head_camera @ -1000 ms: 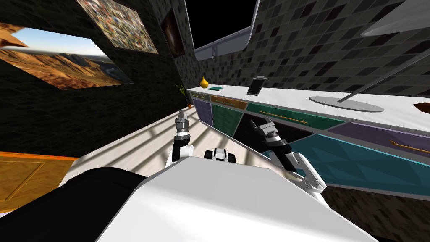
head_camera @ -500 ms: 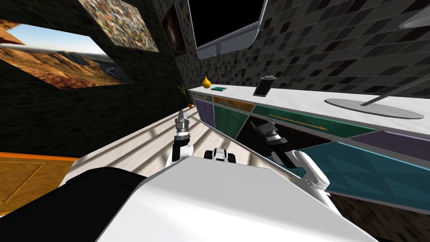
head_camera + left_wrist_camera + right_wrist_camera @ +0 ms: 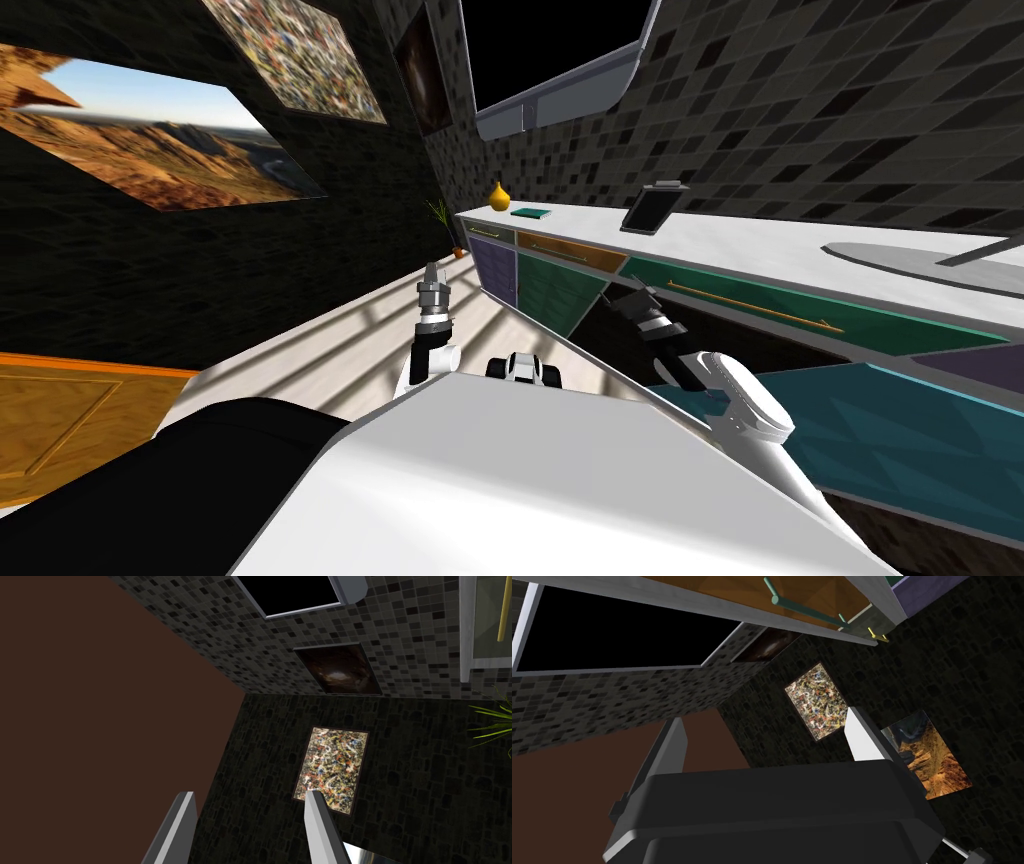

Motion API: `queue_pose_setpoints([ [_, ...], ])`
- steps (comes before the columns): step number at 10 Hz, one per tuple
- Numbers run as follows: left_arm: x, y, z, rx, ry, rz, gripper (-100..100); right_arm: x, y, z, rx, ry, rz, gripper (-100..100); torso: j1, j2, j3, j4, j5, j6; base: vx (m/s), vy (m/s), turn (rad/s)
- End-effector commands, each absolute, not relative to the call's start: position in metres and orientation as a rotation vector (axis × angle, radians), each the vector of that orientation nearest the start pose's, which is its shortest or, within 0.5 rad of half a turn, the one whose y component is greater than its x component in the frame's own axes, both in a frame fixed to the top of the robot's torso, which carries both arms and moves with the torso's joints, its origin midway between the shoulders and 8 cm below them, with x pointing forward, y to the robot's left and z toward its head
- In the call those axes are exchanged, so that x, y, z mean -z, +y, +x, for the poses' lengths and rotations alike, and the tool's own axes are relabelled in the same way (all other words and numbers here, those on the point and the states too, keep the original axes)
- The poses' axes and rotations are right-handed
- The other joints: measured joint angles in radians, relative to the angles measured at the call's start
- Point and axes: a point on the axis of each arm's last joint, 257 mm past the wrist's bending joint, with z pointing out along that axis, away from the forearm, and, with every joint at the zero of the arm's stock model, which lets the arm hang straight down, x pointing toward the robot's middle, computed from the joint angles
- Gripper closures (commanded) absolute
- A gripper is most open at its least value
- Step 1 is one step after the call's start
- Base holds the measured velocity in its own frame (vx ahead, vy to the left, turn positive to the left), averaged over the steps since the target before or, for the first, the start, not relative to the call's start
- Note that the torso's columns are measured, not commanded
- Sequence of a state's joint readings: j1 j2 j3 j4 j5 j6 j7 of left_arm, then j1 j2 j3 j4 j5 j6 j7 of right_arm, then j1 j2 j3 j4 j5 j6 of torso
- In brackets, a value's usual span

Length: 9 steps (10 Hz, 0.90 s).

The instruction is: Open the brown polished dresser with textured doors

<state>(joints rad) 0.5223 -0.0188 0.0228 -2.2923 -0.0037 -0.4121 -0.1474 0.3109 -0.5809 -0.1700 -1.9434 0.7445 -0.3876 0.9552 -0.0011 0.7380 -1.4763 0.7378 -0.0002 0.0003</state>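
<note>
Moved forward: right pincer (image 3: 624,297) toward dresser (image 3: 780,256) closed orange drawer; fingers wide; left pincer (image 3: 432,270) wide too.

Spread right hand (image 3: 764,717) before dresser front (image 3: 822,593)

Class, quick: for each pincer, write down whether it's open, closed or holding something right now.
Left pincer: open, holding nothing.
Right pincer: open, holding nothing.

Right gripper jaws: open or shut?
Open. The right wrist view shows the right gripper with its jaws standing wide apart, nothing held between them.
</note>
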Motion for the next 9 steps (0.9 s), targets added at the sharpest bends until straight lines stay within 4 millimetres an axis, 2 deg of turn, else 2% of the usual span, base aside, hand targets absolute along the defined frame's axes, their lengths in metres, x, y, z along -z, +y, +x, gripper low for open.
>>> queue_pose_setpoints([
  [1,-0.006,0.294,0.352,1.111,0.702,-0.683,0,0.106,-0.328,0.451,0.497,1.17,-0.856,-100,-0.001,0.001,0.001,0.001,0.0,0.0,0.086,0.085,0.063],
  [9,-0.006,0.294,0.352,1.111,0.702,-0.683,0,0.119,-0.373,0.476,0.831,1.126,-1.103,-100,0.0,0.001,0.001,0.001,0.0,0.0,0.088,0.074,0.051],
])
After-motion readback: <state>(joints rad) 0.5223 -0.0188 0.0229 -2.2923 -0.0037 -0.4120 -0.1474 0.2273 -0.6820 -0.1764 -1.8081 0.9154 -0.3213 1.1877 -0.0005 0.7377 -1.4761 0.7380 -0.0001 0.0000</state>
